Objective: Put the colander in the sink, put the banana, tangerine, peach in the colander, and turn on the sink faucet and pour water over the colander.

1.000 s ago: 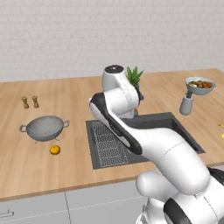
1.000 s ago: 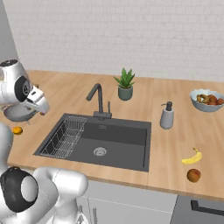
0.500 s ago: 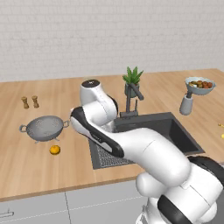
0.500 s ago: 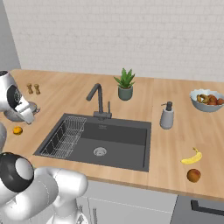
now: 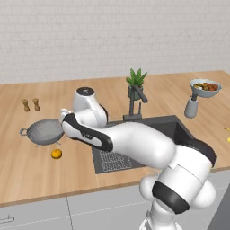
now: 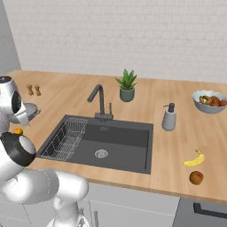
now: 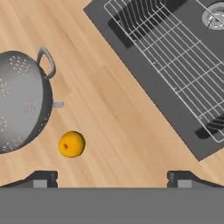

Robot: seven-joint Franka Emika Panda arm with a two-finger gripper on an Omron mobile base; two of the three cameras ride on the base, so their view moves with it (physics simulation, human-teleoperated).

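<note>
In the hand view the gripper [image 7: 112, 177] stood released, jaws spread wide with nothing between them, above bare wooden counter [image 7: 113, 118]. One tangerine [image 7: 71, 144] lay just beyond the left fingertip, at about 10 o'clock from the gripper. One colander [image 7: 19, 103] sat near the tangerine but apart from it, at 9 o'clock in that view, with one loop handle turned toward 1 o'clock. One wire rack [image 7: 175, 65] lay inside the sink [image 7: 127, 33], its long axis running from 11 o'clock to 5 o'clock, and the round drain [image 7: 214, 15] showed at the upper right corner.

The right base view alone showed one banana [image 6: 194, 159] on the counter right of the sink, its long axis running from 8 o'clock to 2 o'clock, and one peach [image 6: 196, 178] just beside it at 6 o'clock. Farther back stood one soap dispenser [image 6: 168, 117], one fruit bowl [image 6: 210, 101] and two shakers [image 6: 33, 90].

The left base view alone showed most of the colander upright, only the left handle clearly visible, at 11 o'clock from the tangerine. One sink faucet [image 5: 134, 104] rose behind the basin, spout arm pointing toward 4 o'clock. One potted plant [image 5: 135, 83] stood behind it.
</note>
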